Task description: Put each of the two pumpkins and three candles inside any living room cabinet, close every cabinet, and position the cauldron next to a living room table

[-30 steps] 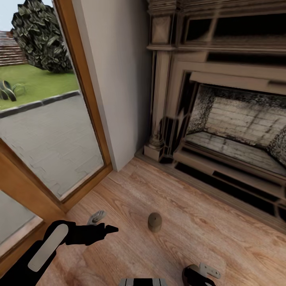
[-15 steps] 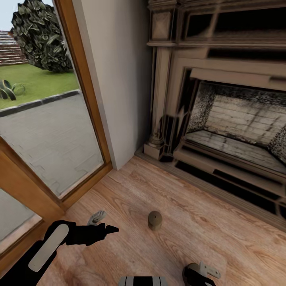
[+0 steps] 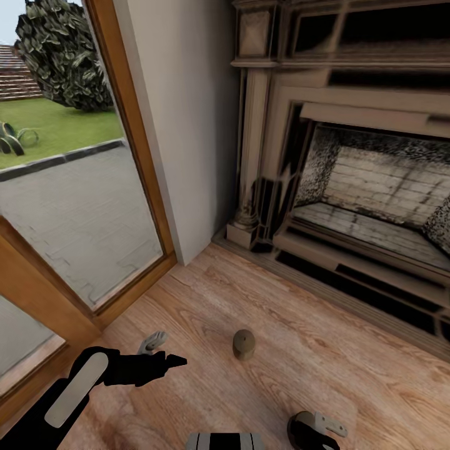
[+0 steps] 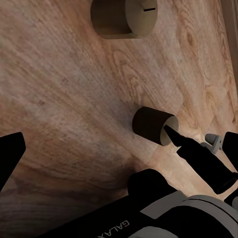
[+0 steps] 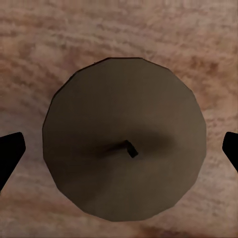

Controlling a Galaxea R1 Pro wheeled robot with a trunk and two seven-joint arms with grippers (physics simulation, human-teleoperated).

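1 candle (image 3: 244, 344) stands upright on the wooden floor (image 3: 350, 375) in front of the fireplace (image 3: 369, 187), nothing blocking it. The left gripper (image 3: 164, 361), beside that candle, is spread wide and empty. The right gripper (image 5: 119, 148) hangs open directly above a second candle (image 5: 124, 153).

Your left arm (image 3: 69, 390) is glossy black with a pale grey oval panel; your base reads "GALAX" in grey, and the fingers (image 4: 198, 157) are black and pointed.
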